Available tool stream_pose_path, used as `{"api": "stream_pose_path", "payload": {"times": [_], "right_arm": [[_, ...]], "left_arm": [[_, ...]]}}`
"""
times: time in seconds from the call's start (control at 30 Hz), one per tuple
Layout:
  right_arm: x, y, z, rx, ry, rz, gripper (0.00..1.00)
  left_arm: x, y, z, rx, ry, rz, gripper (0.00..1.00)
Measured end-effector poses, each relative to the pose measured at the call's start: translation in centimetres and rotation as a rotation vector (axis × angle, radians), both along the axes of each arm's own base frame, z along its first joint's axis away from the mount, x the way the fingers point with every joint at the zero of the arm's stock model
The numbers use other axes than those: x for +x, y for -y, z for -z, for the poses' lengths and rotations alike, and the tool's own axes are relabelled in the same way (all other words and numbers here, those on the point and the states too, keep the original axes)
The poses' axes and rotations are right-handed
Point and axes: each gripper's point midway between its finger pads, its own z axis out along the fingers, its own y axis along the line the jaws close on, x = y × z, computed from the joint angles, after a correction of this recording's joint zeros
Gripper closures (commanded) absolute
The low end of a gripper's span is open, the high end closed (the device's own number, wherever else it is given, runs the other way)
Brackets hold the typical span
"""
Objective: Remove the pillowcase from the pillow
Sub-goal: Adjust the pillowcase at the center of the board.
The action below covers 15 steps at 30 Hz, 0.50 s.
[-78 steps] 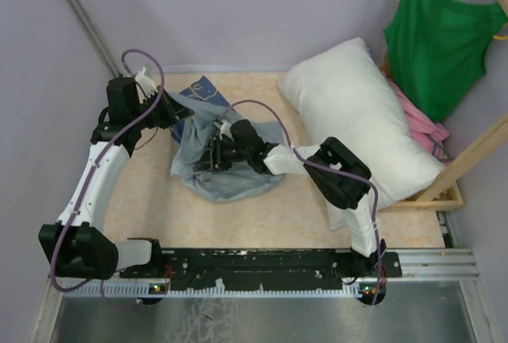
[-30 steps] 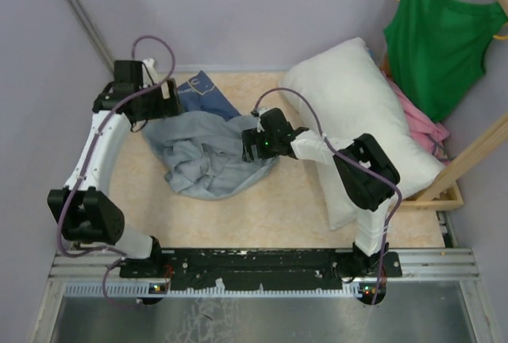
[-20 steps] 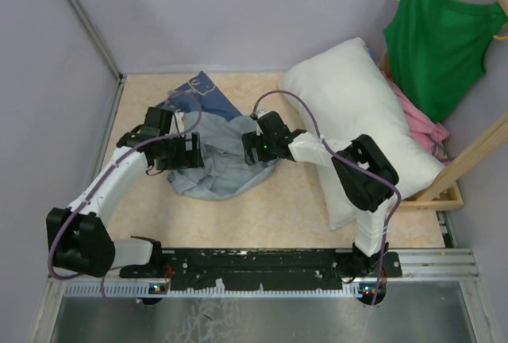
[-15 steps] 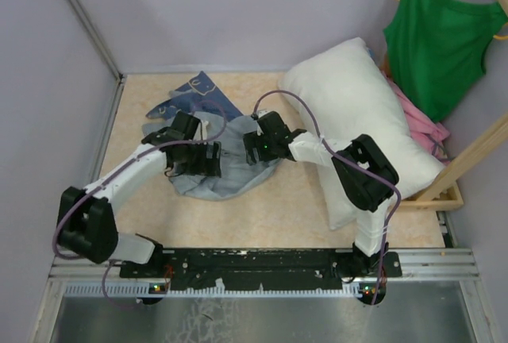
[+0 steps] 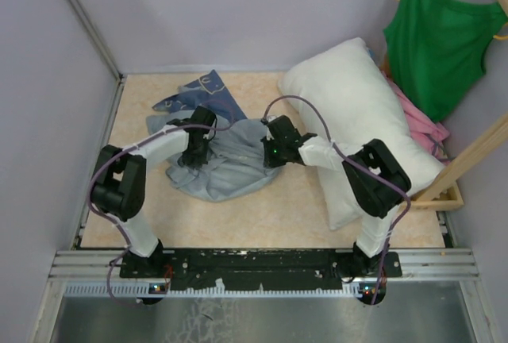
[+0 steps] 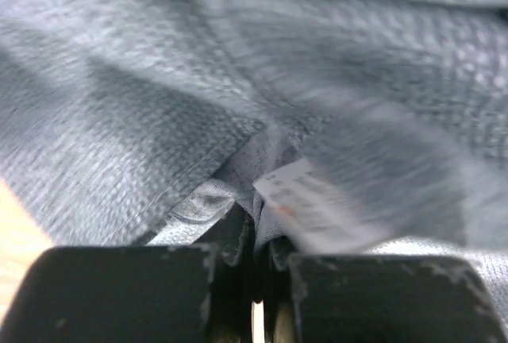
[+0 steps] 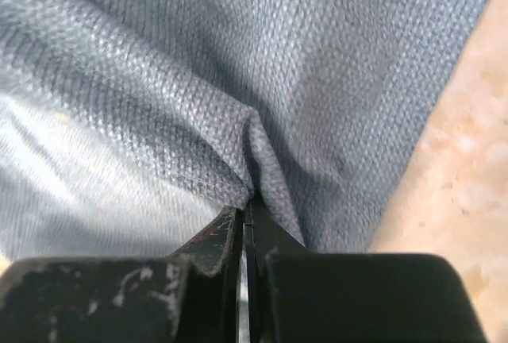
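Note:
The pillowcase (image 5: 226, 164) lies crumpled on the table, pale grey-blue, with a darker denim flap (image 5: 208, 89) at the back. The white pillow (image 5: 357, 113) lies bare at the right, apart from it. My left gripper (image 5: 196, 151) is shut on a fold of the pillowcase (image 6: 159, 144) beside a white label (image 6: 313, 200). My right gripper (image 5: 270, 152) is shut on a ridge of the pillowcase (image 7: 262, 81) at its right edge; the jaws are pressed together on the cloth.
A green tank top (image 5: 440, 37) hangs at the back right over a pink garment (image 5: 425, 125) and a wooden frame (image 5: 464, 160). Grey walls close in the left and back. The tan tabletop (image 5: 262, 212) shows in front of the cloth.
My left arm has come down onto the pillowcase and shut on it. The right gripper has shifted right and shut on the cloth. The pile has spread wider.

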Motion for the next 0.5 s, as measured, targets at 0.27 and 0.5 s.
{"api": "stream_pose_path", "payload": {"times": [0.27,0.5], "right_arm": [[-3.3,1.1,-7.7,0.141,0.029,-0.069,1.0],[-5.2,2.1,-14.2,0.234,0.101,-0.093,1.0]], "left_arm": [[1.9,-1.3,-7.9,-0.011,0.117,-0.018,1.0],[0.4,-2.8,-14.7,-0.025,0.229,-0.027,0.99]]}}
